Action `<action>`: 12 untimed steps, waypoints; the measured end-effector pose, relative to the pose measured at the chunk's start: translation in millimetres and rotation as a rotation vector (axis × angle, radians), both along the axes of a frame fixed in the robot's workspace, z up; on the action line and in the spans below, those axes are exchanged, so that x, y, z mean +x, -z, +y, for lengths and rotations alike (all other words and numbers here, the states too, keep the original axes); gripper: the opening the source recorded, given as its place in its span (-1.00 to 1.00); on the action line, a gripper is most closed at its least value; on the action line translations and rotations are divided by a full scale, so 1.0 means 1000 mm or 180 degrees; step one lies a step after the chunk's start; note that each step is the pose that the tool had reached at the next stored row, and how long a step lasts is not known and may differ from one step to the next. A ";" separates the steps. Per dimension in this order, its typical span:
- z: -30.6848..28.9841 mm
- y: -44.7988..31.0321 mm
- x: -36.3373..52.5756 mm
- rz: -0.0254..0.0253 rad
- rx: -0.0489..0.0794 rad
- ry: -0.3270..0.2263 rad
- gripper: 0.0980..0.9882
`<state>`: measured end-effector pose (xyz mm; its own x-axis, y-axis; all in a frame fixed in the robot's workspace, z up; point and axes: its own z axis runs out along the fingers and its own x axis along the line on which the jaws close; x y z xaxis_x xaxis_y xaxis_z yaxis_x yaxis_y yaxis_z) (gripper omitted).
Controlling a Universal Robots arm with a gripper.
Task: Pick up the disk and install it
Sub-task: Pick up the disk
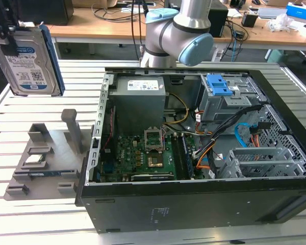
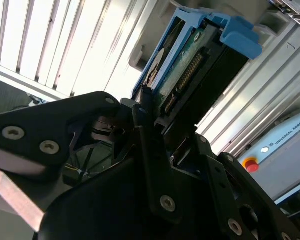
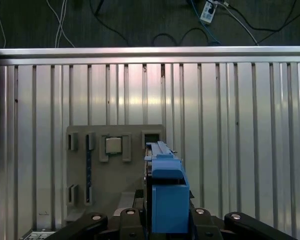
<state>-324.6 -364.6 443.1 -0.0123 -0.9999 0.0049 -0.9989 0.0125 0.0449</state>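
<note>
Claw (image 1: 13, 45) clamped on disk (image 1: 35, 64), held upright in mid-air, blue carrier frame along one edge; beneath claw, grey holder tray (image 3: 120, 185) with small square chip (image 3: 113, 145) seated in one pocket; well apart from claw, open computer case (image 1: 194, 204) holding motherboard (image 1: 143, 153), power supply (image 1: 140, 97), grey drive cage (image 1: 219, 88) with blue latch and loose cables (image 1: 214, 139).

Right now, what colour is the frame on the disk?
Blue. The frame on the disk shows best in the first wrist view.

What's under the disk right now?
In the first wrist view, the grey fixture tray with the processor chip, on the slatted table. The disk covers whatever lies directly beneath.
</note>
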 end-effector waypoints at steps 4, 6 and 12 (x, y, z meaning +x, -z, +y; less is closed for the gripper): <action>0.0000 -0.0050 0.0002 0.0000 0.0000 0.0000 -0.41; 0.0001 -0.0082 0.0003 0.0000 0.0000 0.0000 -0.41; 0.0001 -0.0163 0.0008 0.0000 0.0000 0.0000 -0.41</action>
<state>-323.8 -364.5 459.4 -0.0123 -0.9999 0.0049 -0.9989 0.0125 0.0449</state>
